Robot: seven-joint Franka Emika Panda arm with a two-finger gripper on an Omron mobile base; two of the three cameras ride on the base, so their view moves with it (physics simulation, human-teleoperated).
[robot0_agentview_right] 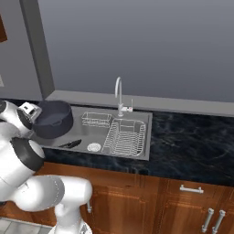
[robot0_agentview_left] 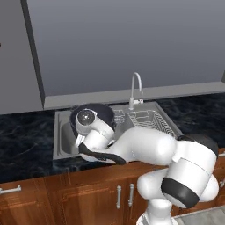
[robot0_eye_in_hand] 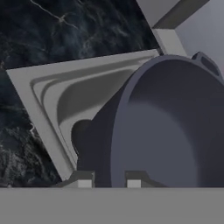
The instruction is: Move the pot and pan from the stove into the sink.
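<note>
Big white arm (robot0_agentview_left: 176, 167) fills the lower right of the left base view; I've got it bent fwd over the sink (robot0_agentview_left: 63, 147), pot (robot0_agentview_left: 94, 110) showing dark behind the wrist.

Right base view: pot (robot0_agentview_right: 54, 119) hangs at mid-left over the basin's left end, w/ the pan (robot0_agentview_right: 69, 144) already on the sink (robot0_agentview_right: 141, 137) floor beside the rack (robot0_agentview_right: 124, 137).

Hand view: gripper (robot0_eye_in_hand: 109, 181) pinches the pot (robot0_eye_in_hand: 175, 131) rim at bottom center, jaws nearly together, so it hangs tilted above the basin (robot0_eye_in_hand: 57, 100). Lowering comes next, I reckon.

The dark marbled counter (robot0_agentview_right: 192, 137) carries the steel sink (robot0_agentview_right: 141, 137) sunk into it. My pot (robot0_agentview_right: 54, 119) hangs over the basin's nine o'clock end; a wire rack (robot0_agentview_right: 124, 138) sits at three o'clock, the faucet (robot0_agentview_right: 119, 93) at twelve.
</note>
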